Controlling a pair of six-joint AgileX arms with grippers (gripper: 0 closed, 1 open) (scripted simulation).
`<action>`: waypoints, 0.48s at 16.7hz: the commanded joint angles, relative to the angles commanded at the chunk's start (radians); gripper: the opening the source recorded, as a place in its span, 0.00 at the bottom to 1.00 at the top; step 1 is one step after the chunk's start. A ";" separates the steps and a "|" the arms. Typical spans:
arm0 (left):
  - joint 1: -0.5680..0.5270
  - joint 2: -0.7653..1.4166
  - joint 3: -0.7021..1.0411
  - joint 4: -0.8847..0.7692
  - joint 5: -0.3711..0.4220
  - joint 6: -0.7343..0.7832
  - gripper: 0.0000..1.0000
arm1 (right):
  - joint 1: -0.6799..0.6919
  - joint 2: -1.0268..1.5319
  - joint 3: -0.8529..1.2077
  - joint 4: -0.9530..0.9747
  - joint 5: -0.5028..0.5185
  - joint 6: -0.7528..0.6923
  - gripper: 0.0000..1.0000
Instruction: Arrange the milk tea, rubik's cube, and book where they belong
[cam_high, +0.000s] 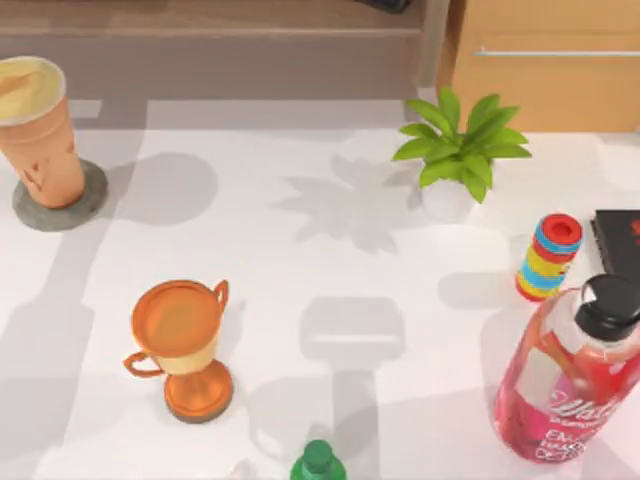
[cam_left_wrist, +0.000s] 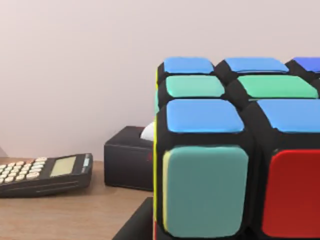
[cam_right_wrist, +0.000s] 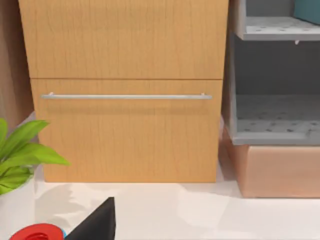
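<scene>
The trophy (cam_high: 183, 345) gleams like polished orange metal. The pink bottle (cam_high: 565, 385) looks like glossy clear plastic under a matt black cap. The rubik's cube (cam_left_wrist: 240, 150) has smooth satin stickers. The wooden drawer front (cam_right_wrist: 125, 130) carries 1 brushed-metal handle (cam_right_wrist: 125, 96).

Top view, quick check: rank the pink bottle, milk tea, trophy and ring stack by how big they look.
Largest to smallest:
1. pink bottle
2. milk tea and trophy, too alike to separate
3. ring stack
</scene>
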 joint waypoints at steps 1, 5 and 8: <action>-0.003 0.032 0.039 -0.004 0.003 -0.002 0.00 | 0.000 0.000 0.000 0.000 0.000 0.000 1.00; 0.003 0.181 0.182 -0.060 0.035 0.001 0.00 | 0.000 0.000 0.000 0.000 0.000 0.000 1.00; 0.017 0.259 0.226 -0.096 0.060 0.009 0.00 | 0.000 0.000 0.000 0.000 0.000 0.000 1.00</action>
